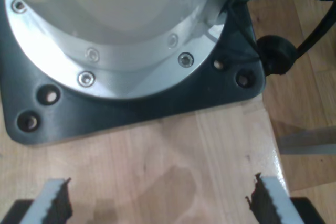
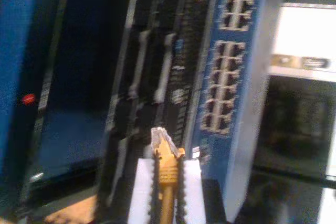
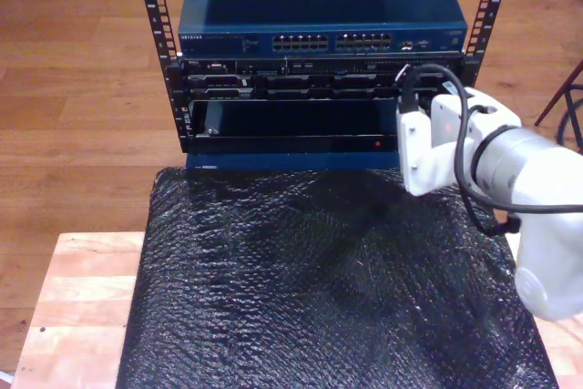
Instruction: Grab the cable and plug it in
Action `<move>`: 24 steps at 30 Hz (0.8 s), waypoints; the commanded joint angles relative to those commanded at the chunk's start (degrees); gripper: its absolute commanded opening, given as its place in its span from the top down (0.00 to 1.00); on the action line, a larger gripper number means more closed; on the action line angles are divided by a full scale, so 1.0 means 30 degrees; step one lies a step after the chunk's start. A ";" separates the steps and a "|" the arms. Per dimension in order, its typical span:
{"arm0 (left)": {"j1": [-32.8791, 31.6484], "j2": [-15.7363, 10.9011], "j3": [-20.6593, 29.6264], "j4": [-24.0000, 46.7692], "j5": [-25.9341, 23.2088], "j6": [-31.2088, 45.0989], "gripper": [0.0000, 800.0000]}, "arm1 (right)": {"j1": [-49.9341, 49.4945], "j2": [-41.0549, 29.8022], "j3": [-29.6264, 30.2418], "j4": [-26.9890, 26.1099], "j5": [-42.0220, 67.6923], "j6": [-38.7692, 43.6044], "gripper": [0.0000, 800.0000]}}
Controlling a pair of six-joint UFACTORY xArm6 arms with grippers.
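Pinched between the pads of my second gripper, the cable is pointing its clear plug at the blue switch. The approach is underway; next, aligning with one port. My first gripper is hanging open over the table.

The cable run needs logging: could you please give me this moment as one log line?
phase: approach to switch | my second gripper: shut on cable, plug facing ports, not inserted | my first gripper: open over wooden table
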 joint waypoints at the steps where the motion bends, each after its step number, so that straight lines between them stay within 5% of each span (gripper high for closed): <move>1: 0.0000 0.0000 0.0000 -0.0029 0.0000 0.0000 0.00 | 0.0000 0.0293 -0.0117 0.0059 -0.0410 0.0059 1.00; 6: 0.0000 0.0000 0.0000 0.0000 0.0000 0.0000 0.00 | 0.0176 0.1436 -0.0615 0.1201 -0.2901 0.0029 1.00; 12: 0.0000 0.0000 0.0000 0.0000 0.0000 0.0000 0.00 | 0.1553 0.2227 -0.0557 0.4571 -0.4425 -0.0440 1.00; 24: 0.0000 0.0000 0.0000 0.0000 0.0000 0.0000 0.00 | 0.1963 0.3927 -0.1026 0.5128 -0.6857 -0.0908 1.00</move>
